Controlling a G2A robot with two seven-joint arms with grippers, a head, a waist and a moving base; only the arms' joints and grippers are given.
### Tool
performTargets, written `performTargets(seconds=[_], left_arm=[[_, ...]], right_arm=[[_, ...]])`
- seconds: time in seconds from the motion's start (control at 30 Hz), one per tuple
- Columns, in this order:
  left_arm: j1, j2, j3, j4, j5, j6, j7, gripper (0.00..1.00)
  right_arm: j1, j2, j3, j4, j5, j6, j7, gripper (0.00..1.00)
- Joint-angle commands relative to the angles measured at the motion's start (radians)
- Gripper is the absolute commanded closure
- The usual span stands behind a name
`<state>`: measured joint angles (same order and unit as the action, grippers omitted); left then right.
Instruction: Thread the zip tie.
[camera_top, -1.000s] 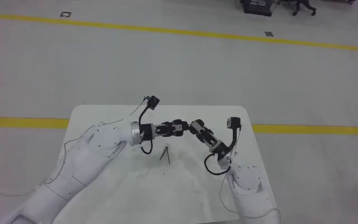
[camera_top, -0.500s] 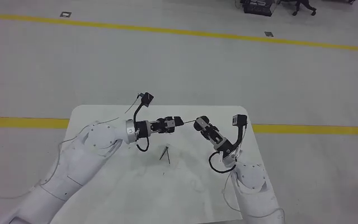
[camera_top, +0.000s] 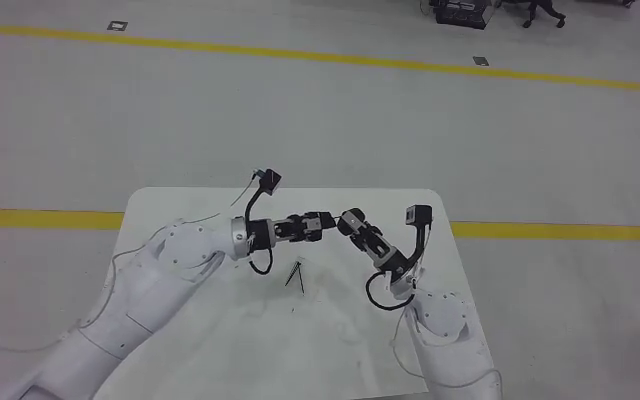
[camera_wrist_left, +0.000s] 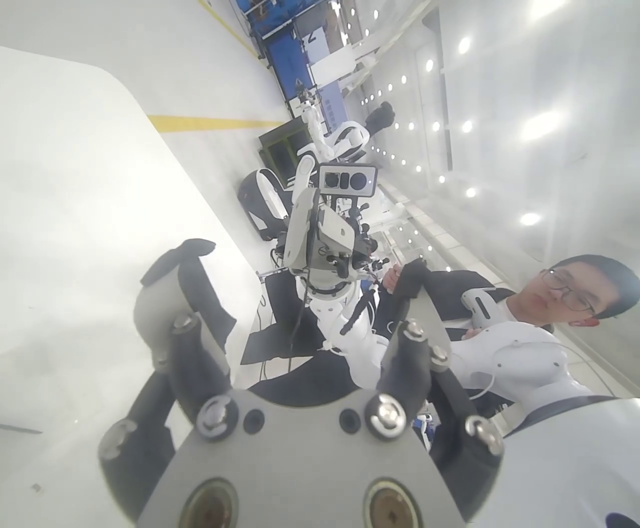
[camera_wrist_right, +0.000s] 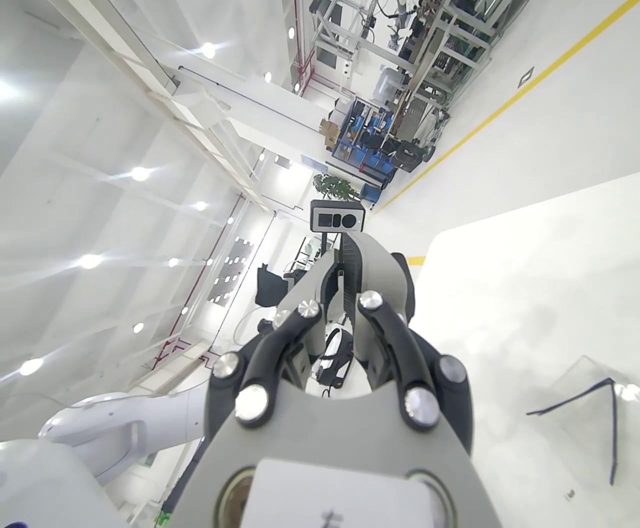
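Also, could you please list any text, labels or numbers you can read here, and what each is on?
Nothing reads clearly.
White label on the right wrist: cut off by the frame edge, unreadable.
Dark floor plate: too small.
Blue panel in the room behind: mark too blurred.

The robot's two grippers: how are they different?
The left gripper has its fingers spread wide apart; the right gripper has its fingers pressed together. The left gripper sits toward the table's left side, the right gripper toward its right. Both hang above the table, tips close.
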<state>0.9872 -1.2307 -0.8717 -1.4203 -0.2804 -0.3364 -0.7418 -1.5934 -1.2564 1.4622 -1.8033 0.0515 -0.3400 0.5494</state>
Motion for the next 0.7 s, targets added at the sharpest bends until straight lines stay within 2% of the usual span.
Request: performTargets(seconds=[0.0,0.27,0.67], left_arm=[[0.001,0.000,0.001,-0.002,0.001,0.000,0.001,0.50],[0.012,0.002,0.004,-0.013,0.006,0.004,0.008,0.63],[0.010,0.003,0.010,-0.016,0.008,0.008,0.005,0.64]], right_arm=[[-0.004,0.001,0.000,0.002,-0.007,0.000,-0.003,1.00],[-0.024,0.005,0.006,-0.002,-0.028,0.000,-0.009,1.00],[-0.029,0.009,-0.011,-0.003,-0.038,0.000,-0.024,1.00]])
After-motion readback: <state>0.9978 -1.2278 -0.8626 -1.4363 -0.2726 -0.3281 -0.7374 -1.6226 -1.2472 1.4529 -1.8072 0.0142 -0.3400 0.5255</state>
